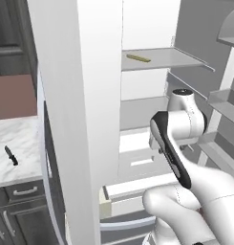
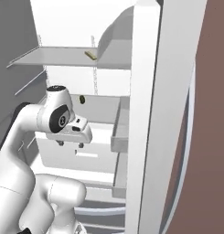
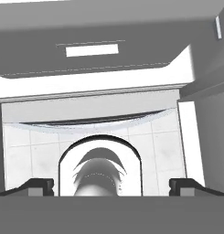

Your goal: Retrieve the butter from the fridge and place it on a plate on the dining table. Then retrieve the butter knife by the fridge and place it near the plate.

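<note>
Currently the fridge stands open, its door edge running down the middle of the left base frame. Upper shelf carries the butter, upper centre of that frame; in the right base view it sits top centre, long axis lying along the shelf, roughly crosswise to the reach. The hand sits mid-left there, pointing down at the drawers, so the butter is well above it and further in. Fingers spread fully apart, holding nothing. Next move probably needs a lift plus a wrist pitch-up. Butter knife lies on the marble tabletop, lower left, well apart.
</note>
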{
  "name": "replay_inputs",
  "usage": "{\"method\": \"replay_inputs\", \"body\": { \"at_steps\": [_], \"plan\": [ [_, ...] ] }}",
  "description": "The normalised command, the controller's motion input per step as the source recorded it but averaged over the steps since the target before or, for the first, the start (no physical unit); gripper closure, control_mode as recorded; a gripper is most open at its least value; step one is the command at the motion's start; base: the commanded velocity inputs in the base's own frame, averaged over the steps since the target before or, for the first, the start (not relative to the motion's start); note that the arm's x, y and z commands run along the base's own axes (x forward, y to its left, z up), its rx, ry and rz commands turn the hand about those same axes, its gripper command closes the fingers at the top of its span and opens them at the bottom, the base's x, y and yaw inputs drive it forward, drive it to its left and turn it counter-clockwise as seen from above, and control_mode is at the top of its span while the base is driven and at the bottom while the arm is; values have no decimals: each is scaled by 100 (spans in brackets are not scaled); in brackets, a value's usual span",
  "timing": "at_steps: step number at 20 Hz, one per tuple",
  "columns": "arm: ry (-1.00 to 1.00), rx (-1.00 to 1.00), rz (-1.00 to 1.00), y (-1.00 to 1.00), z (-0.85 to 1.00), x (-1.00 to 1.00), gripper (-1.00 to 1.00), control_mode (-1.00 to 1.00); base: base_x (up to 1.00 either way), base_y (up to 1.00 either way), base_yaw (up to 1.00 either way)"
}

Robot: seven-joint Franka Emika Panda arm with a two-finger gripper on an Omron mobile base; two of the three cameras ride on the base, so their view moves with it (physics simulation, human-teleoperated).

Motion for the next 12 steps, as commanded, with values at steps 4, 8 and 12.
{"method": "replay_inputs", "body": {
  "at_steps": [4, 8, 12],
  "plan": [
    [0, 0, 0, 0, 0, 0, -100, 100, 51, -47, 13],
    [0, 0, 0, 0, 0, 0, -100, 100, 30, -37, 11],
    [0, 0, 0, 0, 0, 0, -100, 100, 27, -11, 5]
  ]
}}
